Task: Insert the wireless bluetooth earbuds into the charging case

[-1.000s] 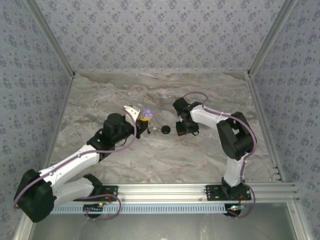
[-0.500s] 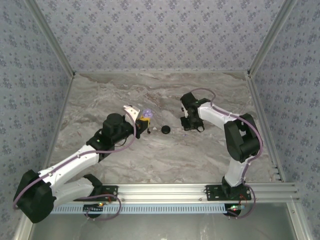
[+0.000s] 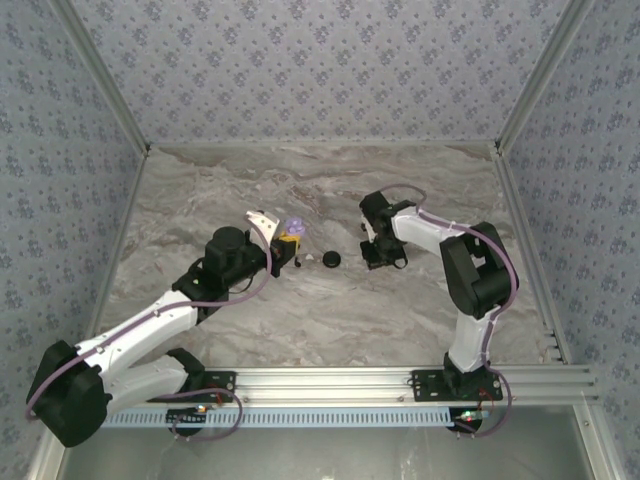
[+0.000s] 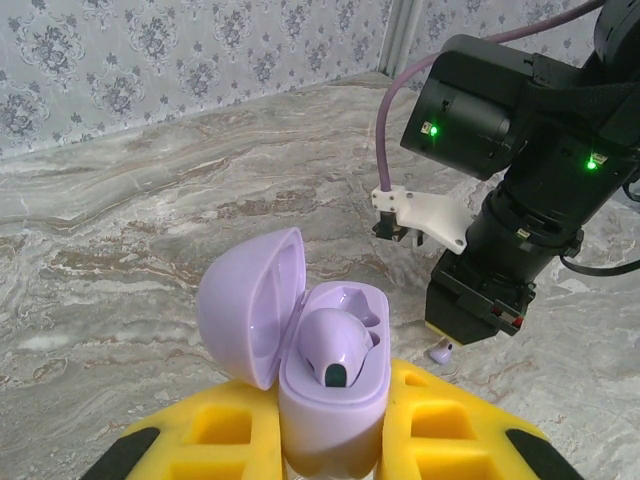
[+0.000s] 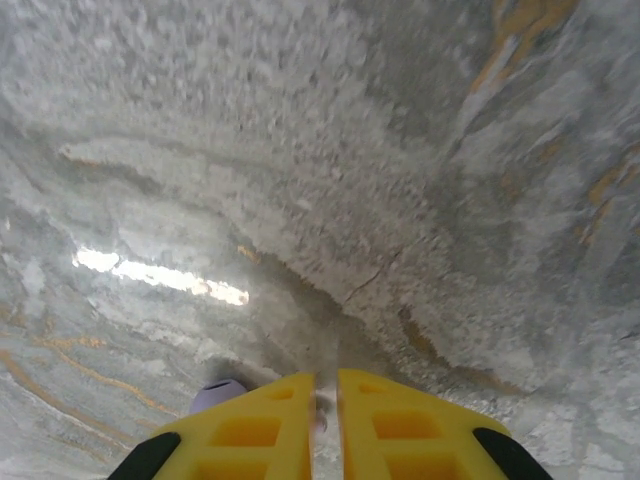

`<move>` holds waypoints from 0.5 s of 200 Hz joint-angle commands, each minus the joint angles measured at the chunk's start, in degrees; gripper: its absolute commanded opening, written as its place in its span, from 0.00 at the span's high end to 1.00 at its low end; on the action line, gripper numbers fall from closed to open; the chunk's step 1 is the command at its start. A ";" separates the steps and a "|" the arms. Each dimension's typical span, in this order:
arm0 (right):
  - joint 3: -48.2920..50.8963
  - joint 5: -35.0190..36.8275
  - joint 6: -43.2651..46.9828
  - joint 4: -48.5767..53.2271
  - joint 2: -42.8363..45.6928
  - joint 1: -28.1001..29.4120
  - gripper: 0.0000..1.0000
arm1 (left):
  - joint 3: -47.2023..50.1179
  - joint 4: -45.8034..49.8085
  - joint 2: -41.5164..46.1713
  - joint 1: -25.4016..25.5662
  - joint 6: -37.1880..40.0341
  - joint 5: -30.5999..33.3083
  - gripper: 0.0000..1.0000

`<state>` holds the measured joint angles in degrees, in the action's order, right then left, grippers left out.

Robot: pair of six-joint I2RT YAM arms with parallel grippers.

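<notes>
Patterned wallpaper (image 3: 320, 60) is seen on three sides of a grey-veined marble counter (image 3: 230, 170). Its back and side edges are met by the walls, and its near edge is bounded by an aluminium rail (image 3: 330, 380). Both arms are stretched toward the middle. A wide band of bare marble is left between them and the back wall, with narrower strips toward each side wall.

The left tool (image 3: 286, 245) is clenched on the base of the lavender charging case (image 4: 335, 400). The case is held upright, left of centre, with its lid swung open to one side. One earbud (image 4: 336, 345), also lavender, is seated in the case's near well, and a second hollow is seen behind it.

A black disc (image 3: 330, 259) is found on the counter between the two tools, apart from both.

The right tool (image 5: 325, 385) is held low over the counter to the right of the disc. Its yellow fingers (image 5: 250, 430) are drawn almost together, with only a narrow slit between them. The second earbud (image 4: 441, 351) is seen on the marble at the foot of that tool; from the right wrist it is glimpsed just beside one finger. It is not pinched.
</notes>
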<state>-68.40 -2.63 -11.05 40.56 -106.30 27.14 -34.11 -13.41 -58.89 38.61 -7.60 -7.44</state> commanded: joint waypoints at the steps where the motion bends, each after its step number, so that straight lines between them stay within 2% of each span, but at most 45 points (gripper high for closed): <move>1: 1.56 -1.56 1.38 2.83 -0.23 1.11 0.83 | -0.08 -1.21 1.25 -0.21 -0.50 0.14 0.84; 61: 2.22 -1.77 1.29 4.24 1.48 2.75 0.82 | 0.18 -1.06 1.50 -0.27 -0.58 0.12 0.84; 100: 1.38 3.47 -0.41 5.17 3.91 4.23 0.77 | 0.36 -0.91 1.81 -0.33 -0.58 0.32 0.84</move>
<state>-67.20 -2.15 -10.59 42.46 -105.41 30.26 -33.93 -13.43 -58.48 38.61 -7.60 -7.44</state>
